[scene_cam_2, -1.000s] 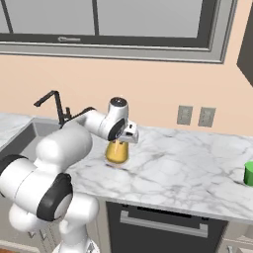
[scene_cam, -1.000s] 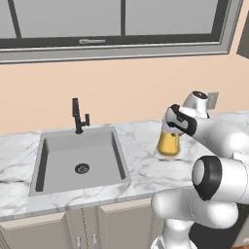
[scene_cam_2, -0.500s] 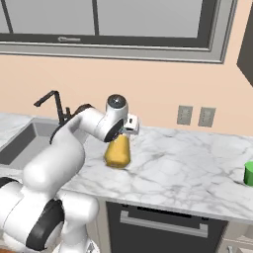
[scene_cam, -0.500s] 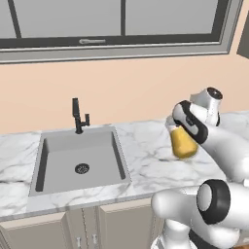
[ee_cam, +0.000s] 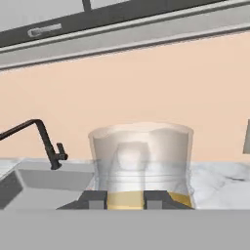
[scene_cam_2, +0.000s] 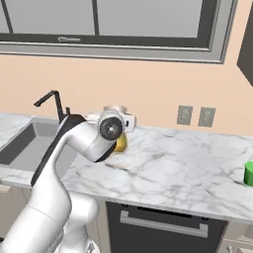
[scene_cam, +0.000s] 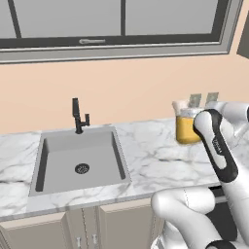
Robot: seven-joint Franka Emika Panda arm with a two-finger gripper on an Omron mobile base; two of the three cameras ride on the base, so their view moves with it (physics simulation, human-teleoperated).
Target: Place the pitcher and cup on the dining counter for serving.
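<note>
**Golden pitcher carried above the sink counter**

Golden-yellow pitcher [ee_cam: 140, 166] sat clamped in the gripper [ee_cam: 126, 199], lifted clear of the marble wall counter [scene_cam: 146, 155] beside the sink [scene_cam: 80, 158]. Keeping it upright through the carry looked wise. The green cup [scene_cam_2: 249, 173] waited far along. No writing was legible.

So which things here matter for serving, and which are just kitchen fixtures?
Job:
- tapered see-through pitcher, golden-yellow below, gripped by the two-finger gripper
- small bright green cup, at the right end of the wall counter

Not part of it:
- grey sink basin
- black faucet
- white grey-veined marble wall counter
- two grey wall outlets
</note>
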